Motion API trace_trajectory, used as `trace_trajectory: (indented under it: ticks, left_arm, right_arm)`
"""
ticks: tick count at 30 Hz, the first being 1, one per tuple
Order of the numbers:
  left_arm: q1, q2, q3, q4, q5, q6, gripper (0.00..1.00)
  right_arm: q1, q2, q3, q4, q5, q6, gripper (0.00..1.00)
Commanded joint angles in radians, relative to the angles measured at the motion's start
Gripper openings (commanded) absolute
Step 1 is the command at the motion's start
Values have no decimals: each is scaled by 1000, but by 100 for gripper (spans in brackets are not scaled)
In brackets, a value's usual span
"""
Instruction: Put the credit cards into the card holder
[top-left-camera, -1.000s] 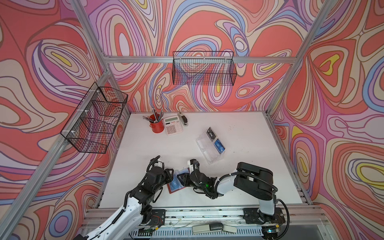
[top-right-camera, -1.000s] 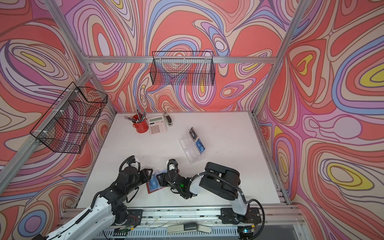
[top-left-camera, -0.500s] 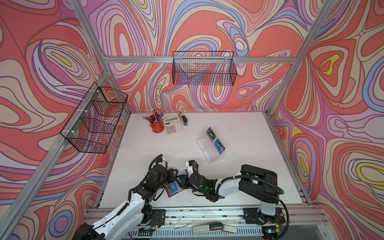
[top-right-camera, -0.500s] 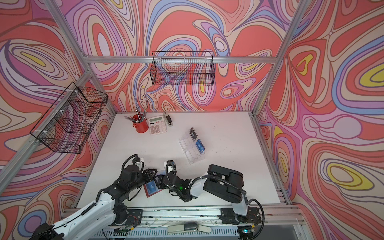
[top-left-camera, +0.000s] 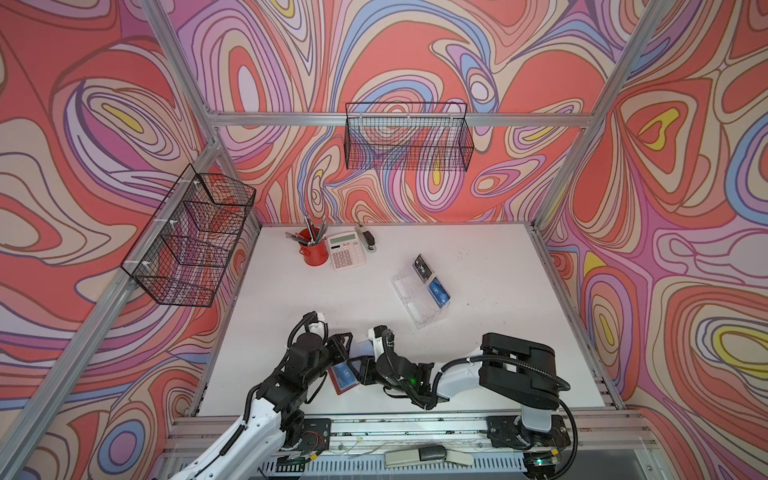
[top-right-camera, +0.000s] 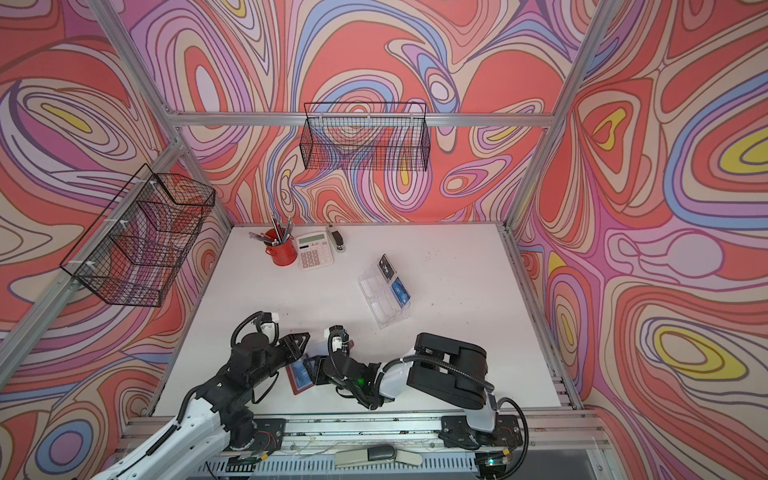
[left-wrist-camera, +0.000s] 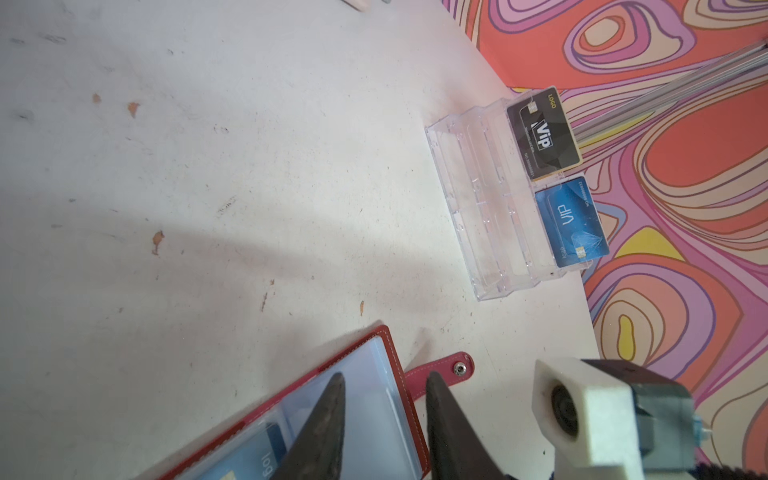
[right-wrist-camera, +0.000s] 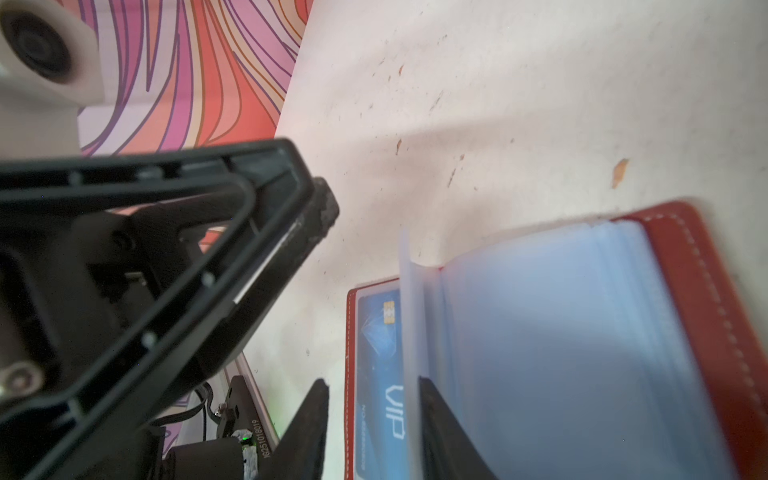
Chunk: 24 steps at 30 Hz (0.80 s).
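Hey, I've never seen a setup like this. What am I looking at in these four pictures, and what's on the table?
Two robot arms work at a white table, each ending in a two-fingered gripper. Two pictures look down from overhead; two come from cameras on the wrists. Between the arms lies an open red card holder with one blue card inside. The left gripper is open over its edge; the right gripper is open around a clear sleeve. Neither holds a card. Farther back: a clear stand with a black card and a second blue card, a pen cup, a calculator, a stapler.
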Motion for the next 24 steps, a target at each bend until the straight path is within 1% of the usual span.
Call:
trace_trajectory:
  ticks: [1, 4, 7, 9, 15, 19, 21, 24]
  left_arm:
    - [2, -48, 2, -116, -99, -8, 35]
    - [3, -96, 11, -215, -199, -21, 37]
    - [2, -132, 12, -291, -263, -42, 41]
    - [2, -143, 7, -302, -273, -50, 44]
    - [3, -120, 6, -283, -255, -60, 44]
    - [3, -97, 12, -279, -251, -61, 44]
    - [1, -93, 12, -278, -250, -62, 44]
    - [3, -95, 10, -274, -251, -62, 44]
  right_arm:
    - [32, 19, 60, -36, 21, -28, 39]
    - [53, 55, 111, -73, 20, -40, 41]
    - [56, 82, 119, -74, 15, -36, 43]
    - [57, 79, 105, -79, 31, -33, 45]
    - [57, -26, 43, -166, 126, -62, 46]
    - [74, -103, -4, -210, 156, -145, 45]
    - [103, -128, -8, -262, 192, -197, 44]
    - [153, -145, 3, -347, 226, -243, 40]
